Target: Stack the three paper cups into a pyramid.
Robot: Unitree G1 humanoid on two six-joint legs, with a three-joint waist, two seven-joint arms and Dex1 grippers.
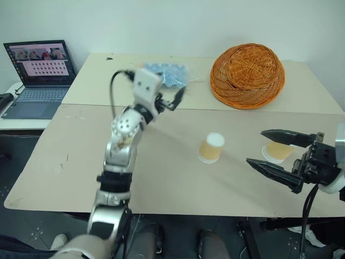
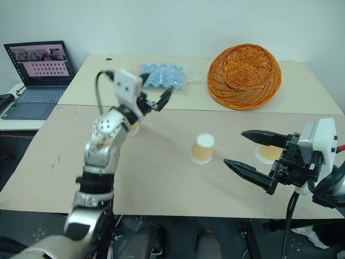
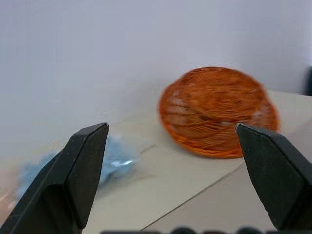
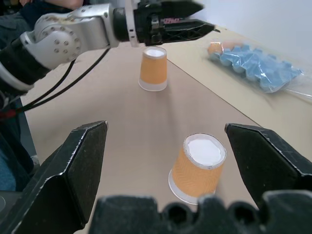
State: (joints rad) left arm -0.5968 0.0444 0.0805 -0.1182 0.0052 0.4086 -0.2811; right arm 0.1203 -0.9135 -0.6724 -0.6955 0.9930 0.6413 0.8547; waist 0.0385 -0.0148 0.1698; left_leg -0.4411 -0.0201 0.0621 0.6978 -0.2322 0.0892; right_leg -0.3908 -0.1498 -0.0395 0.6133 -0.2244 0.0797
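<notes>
Right hand point(image 1: 276, 152), nearest the camera, hovers level over the worktop point(image 1: 161, 178), fingers spread wide and empty. Worktop bears a wicker basket point(image 1: 247, 75) and a blue packet point(image 1: 170, 74) at the far side. Left hand point(image 1: 175, 97) is raised, wide open, empty. Three paper cups stand inverted, unstacked: one central point(image 1: 211, 147), one behind the right hand point(image 1: 276, 151), one under the left arm point(image 4: 153, 68). Judged light, crushable; grip gently mid-wall.

Bright, even indoor light with soft shadows; the wicker basket point(image 3: 217, 113) looks motion-blurred in the left wrist view.
</notes>
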